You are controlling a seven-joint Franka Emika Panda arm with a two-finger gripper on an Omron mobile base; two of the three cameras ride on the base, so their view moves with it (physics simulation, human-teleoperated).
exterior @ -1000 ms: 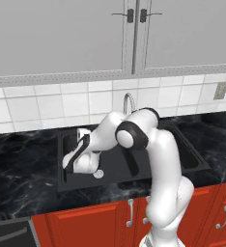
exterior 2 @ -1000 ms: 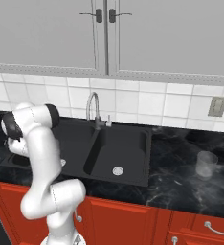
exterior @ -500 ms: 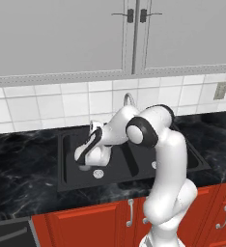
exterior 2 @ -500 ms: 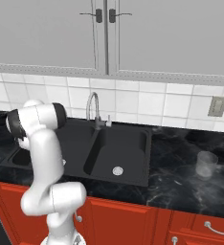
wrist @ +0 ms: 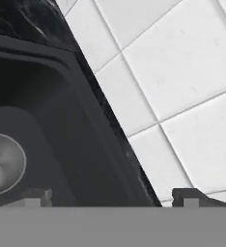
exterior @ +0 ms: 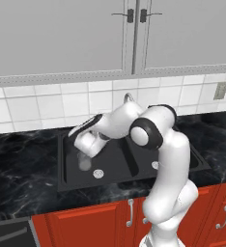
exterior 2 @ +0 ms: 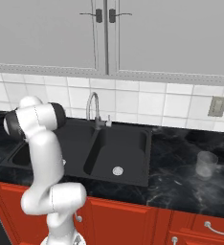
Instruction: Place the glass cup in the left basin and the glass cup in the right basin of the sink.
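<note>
One glass cup (exterior: 84, 162) stands upright in the left basin (exterior: 71, 169) of the black sink (exterior: 129, 181), beside its round drain (exterior: 98, 173). My gripper (exterior: 83, 150) hangs open just above that cup, holding nothing. In the hand view the two fingertips (wrist: 35, 195) stand wide apart, with the gripper (wrist: 112, 195) facing the basin's back wall and the tiles, and a round greyish rim (wrist: 4, 164) at the left edge. A second glass cup (exterior 2: 206, 164) stands on the counter right of the sink. The right basin (exterior 2: 123, 148) holds just its drain (exterior 2: 117, 170).
A curved chrome tap (exterior 2: 92, 107) rises behind the sink's divider. White tiles and a wall outlet (exterior 2: 217, 106) back the black marble counter (exterior 2: 181, 172). Grey cabinets hang overhead and red cabinet doors (exterior 2: 133, 225) sit below.
The open hand has lifted out of the left basin and tilted toward the back wall. The cup stays standing in the basin.
</note>
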